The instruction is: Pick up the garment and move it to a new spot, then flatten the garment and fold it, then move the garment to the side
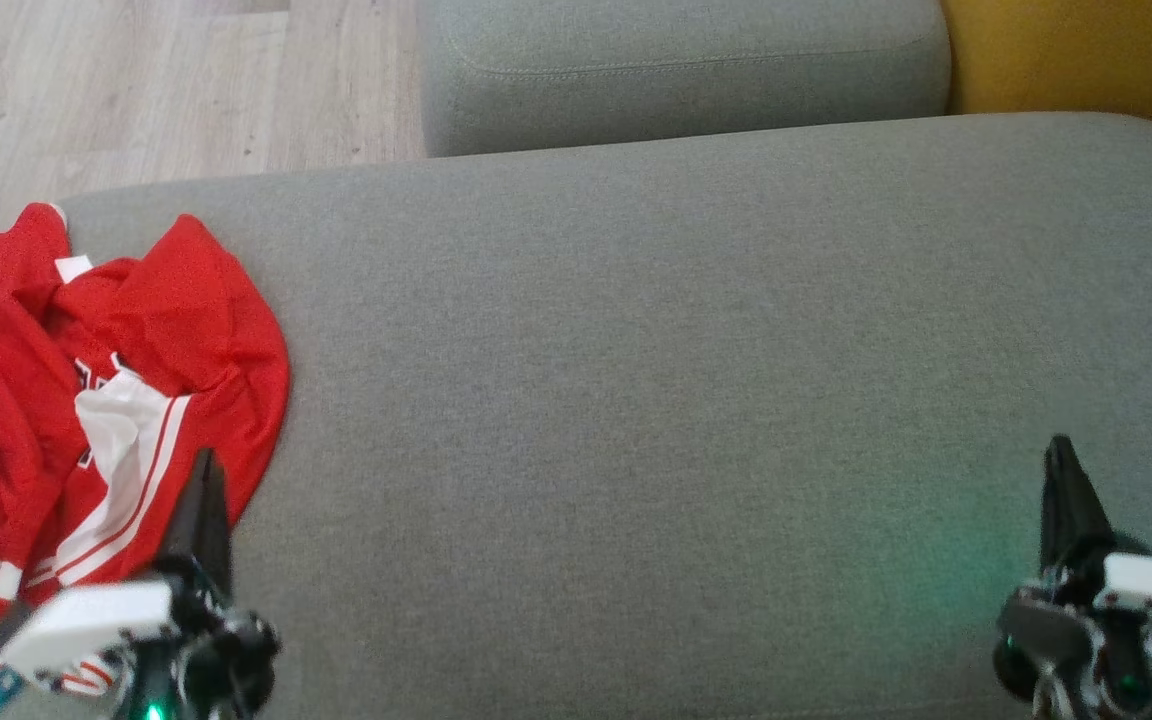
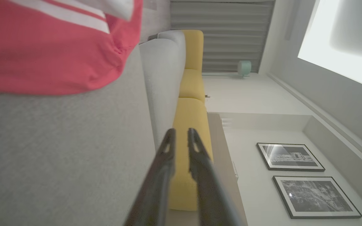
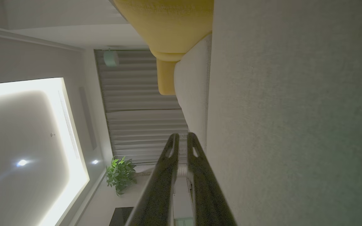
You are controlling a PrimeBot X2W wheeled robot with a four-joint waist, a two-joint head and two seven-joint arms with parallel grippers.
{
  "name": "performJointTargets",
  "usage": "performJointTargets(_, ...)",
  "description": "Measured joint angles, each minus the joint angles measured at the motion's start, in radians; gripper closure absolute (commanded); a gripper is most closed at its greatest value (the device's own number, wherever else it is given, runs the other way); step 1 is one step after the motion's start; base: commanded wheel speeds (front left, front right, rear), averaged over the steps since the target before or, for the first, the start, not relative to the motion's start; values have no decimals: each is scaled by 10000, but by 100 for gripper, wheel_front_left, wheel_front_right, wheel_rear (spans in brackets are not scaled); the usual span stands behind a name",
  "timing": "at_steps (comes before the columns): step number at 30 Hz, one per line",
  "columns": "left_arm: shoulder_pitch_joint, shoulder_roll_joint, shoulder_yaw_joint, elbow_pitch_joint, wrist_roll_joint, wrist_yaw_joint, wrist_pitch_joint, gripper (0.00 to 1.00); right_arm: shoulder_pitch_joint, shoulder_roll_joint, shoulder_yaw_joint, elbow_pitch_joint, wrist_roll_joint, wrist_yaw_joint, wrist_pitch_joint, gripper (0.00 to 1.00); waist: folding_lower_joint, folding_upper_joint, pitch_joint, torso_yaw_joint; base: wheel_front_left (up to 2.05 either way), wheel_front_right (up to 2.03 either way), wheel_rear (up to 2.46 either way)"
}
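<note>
Grey cushion (image 1: 636,350) holds crumpled garment (image 1: 106,400); left pincer (image 1: 206,465) near it, seemingly closed.

You have one large grey seat cushion (image 1: 696,350) spanning the head view. One smaller grey cushion (image 1: 676,70) lies just behind it, along its far edge. One yellow cushion (image 1: 1086,60) sits at the far right corner, beside the smaller grey one. Pale wooden floor (image 1: 166,80) shows at the far left. In your left wrist view, list a framed black-and-white picture (image 2: 289,156) on a white wall, a second framed picture (image 2: 317,196) just beside it, a pleated grey curtain (image 2: 222,31), and a small pale green round object (image 2: 244,67) near that curtain. In your right wrist view, list a leafy green plant (image 3: 119,174), a lit recessed ceiling panel (image 3: 27,141) and a small spotlight (image 3: 22,162).
</note>
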Motion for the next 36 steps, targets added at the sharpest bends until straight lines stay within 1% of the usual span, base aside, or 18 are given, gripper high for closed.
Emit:
performJointTargets(4, 479, -104, -33, 405, 0, 35, -13, 0, 343, 21, 29, 418, 0, 0, -17, 0, 0, 0, 2, -1, 0, 0, 0)
performJointTargets(20, 453, -96, -159, 201, 15, 35, -468, 0, 387, 23, 573, -13, 82, 0, -387, 0, 0, 0, -48, -11, 0, 0, 0)
performJointTargets(29, 453, -92, -284, -107, 1127, 33, -727, 0, 378, 10, 1030, -320, -291, 0, -685, 0, 0, 0, -93, 6, 0, 0, 0)
performJointTargets(36, 453, -92, -314, -343, 2324, 174, -955, 0, 335, -182, 1574, -370, -1072, 0, -915, 0, 0, 0, -108, 2, 0, 0, 0)
